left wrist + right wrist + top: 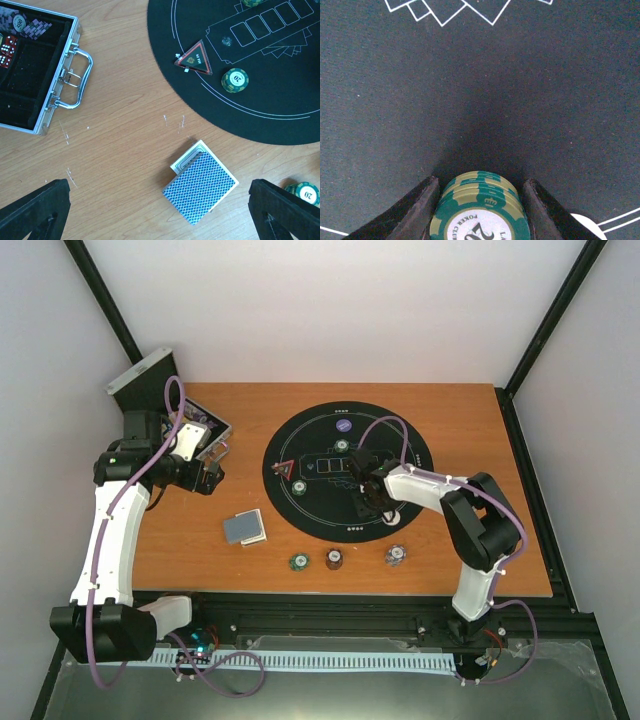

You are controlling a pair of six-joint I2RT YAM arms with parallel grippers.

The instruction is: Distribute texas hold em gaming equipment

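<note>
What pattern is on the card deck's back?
Card deck: blue crosshatch lattice, clearest in left wrist view.

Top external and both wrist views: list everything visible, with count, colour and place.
Table: one, brown wood.
Mat: one, black, round, centre-right.
Case: one, silver, open, far left; red dice and chips inside.
Card deck: one, blue-backed, table, near mat's left.
Green stack, brown-red stack, purple-white stack: one each, near-edge row.
Mat chip stacks: two, green.
Triangle marker: one, red-edged, mat's left.
Button disc: one, purple, mat's far side.
Left pincer: black, open, above table by deck.
Right pincer: black, shut on held green stack, over mat.
</note>
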